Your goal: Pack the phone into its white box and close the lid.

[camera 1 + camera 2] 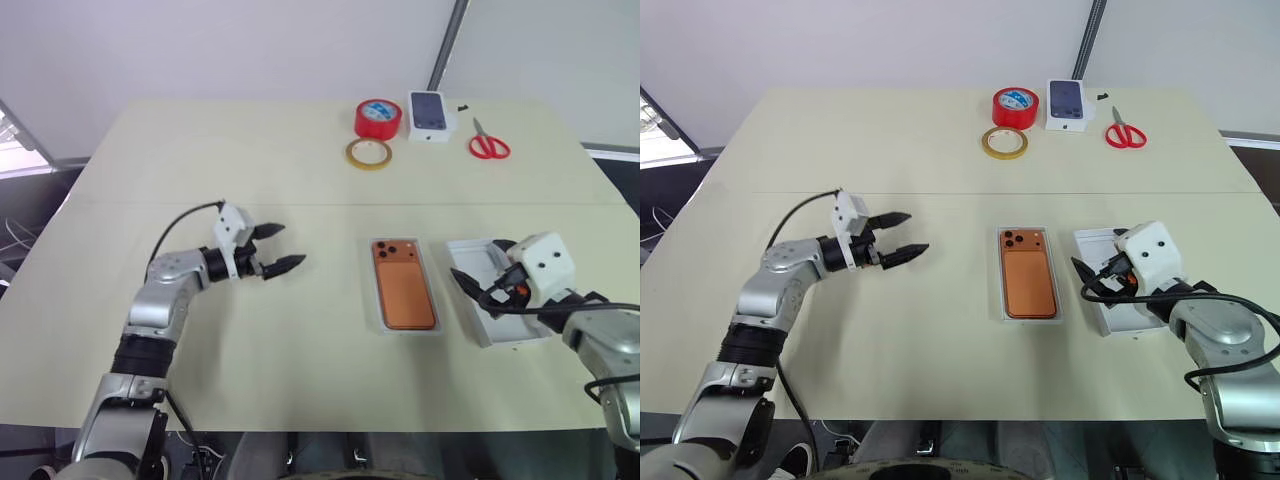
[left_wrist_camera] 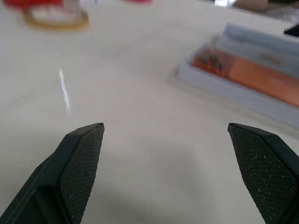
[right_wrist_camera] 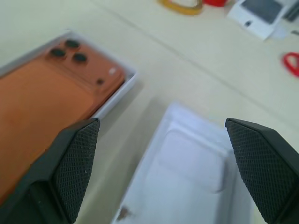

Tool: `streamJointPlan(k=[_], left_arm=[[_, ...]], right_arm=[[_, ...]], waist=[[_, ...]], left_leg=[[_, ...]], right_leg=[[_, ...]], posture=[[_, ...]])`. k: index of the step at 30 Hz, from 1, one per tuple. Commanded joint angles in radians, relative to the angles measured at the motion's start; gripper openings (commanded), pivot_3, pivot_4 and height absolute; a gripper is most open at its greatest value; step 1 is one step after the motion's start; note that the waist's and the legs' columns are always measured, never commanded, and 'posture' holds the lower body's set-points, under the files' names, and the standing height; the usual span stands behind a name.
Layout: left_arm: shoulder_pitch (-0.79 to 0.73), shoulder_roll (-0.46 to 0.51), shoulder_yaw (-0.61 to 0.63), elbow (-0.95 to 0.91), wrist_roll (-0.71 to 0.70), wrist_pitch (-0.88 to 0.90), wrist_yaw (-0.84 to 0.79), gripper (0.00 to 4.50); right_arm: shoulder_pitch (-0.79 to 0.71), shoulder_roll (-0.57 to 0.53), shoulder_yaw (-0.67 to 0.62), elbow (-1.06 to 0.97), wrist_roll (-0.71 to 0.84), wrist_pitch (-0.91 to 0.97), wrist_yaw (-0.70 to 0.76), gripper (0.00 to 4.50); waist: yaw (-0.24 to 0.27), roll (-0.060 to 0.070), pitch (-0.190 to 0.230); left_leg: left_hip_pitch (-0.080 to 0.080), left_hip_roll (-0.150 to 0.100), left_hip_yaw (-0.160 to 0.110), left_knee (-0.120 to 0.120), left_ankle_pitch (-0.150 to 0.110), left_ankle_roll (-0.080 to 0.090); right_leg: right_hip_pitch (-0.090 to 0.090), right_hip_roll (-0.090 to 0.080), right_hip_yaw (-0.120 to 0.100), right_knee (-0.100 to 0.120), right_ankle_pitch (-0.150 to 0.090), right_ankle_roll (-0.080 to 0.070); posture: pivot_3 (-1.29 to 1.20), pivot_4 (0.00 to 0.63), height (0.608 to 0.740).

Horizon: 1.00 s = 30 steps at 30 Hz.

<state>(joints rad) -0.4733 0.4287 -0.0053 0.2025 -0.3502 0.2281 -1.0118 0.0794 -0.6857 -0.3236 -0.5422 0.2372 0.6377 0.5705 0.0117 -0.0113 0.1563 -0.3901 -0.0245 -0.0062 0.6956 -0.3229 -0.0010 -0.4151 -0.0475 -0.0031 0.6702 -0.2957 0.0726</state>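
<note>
Two grippers hang above the pale surface (image 1: 250, 360), both spread wide and holding nothing. Between them lies the phone (image 1: 403, 285), orange back up inside the white box (image 1: 379, 290), its long axis running away from the robot with the camera cluster at the far end. It sits well to the right of the left gripper (image 1: 275, 249) and just left of the right gripper (image 1: 478, 285). The lid (image 1: 478, 262) lies open side up directly beneath the right gripper, parallel to the white box and apart from it. Well beyond both grippers, at the far edge, stand a red tape roll (image 1: 378, 118), a yellowish tape ring (image 1: 369, 153), a small phone carton (image 1: 430, 115) and red scissors (image 1: 488, 143). A white wall rises behind.
</note>
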Motion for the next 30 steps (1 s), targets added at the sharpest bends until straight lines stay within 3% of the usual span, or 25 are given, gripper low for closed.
streamJointPlan(k=[1,13,18,24,30], left_arm=[[-0.014,0.016,0.038,-0.034,-0.052,-0.097,-0.087,4.46],[0.052,0.061,0.014,-0.064,-0.071,-0.246,-0.287,4.46],[0.073,0.075,0.009,-0.069,-0.07,-0.261,-0.331,4.46],[0.084,0.087,-0.003,-0.082,-0.071,-0.268,-0.355,4.46],[0.114,0.077,-0.012,-0.114,-0.073,-0.266,-0.332,4.46]], right_arm=[[-0.007,-0.017,0.052,-0.066,-0.009,0.135,-0.044,4.5],[-0.217,-0.106,-0.022,-0.125,0.165,0.726,-0.043,4.5],[-0.316,-0.084,-0.05,-0.146,0.241,0.941,-0.029,4.5],[-0.422,-0.095,-0.012,-0.09,0.344,0.977,-0.071,4.5],[-0.382,-0.103,-0.01,-0.019,0.422,0.977,-0.181,4.5]], waist=[[0.0,0.0,0.0],[0.0,0.001,0.0],[-0.003,0.001,0.0],[-0.007,0.001,0.0],[-0.001,0.001,0.0]], left_leg=[[0.0,0.0,0.0,0.0,0.0,0.0],[-0.001,0.0,0.0,-0.001,-0.001,0.002],[-0.001,0.0,0.0,-0.001,-0.001,0.002],[0.0,0.0,0.0,-0.002,-0.001,0.002],[-0.001,0.0,0.0,-0.002,-0.001,0.002]], right_leg=[[0.0,0.0,0.0,0.0,0.0,0.0],[0.0,0.0,0.0,-0.003,0.0,0.0],[0.0,0.0,0.0,-0.003,0.0,0.0],[0.0,0.0,0.0,-0.003,0.0,0.0],[0.0,-0.001,0.0,-0.004,0.0,0.0]], posture=[[0.0,0.15,0.74],[0.0,0.15,0.74],[0.0,0.15,0.74],[0.0,0.15,0.74],[0.0,0.15,0.74]])
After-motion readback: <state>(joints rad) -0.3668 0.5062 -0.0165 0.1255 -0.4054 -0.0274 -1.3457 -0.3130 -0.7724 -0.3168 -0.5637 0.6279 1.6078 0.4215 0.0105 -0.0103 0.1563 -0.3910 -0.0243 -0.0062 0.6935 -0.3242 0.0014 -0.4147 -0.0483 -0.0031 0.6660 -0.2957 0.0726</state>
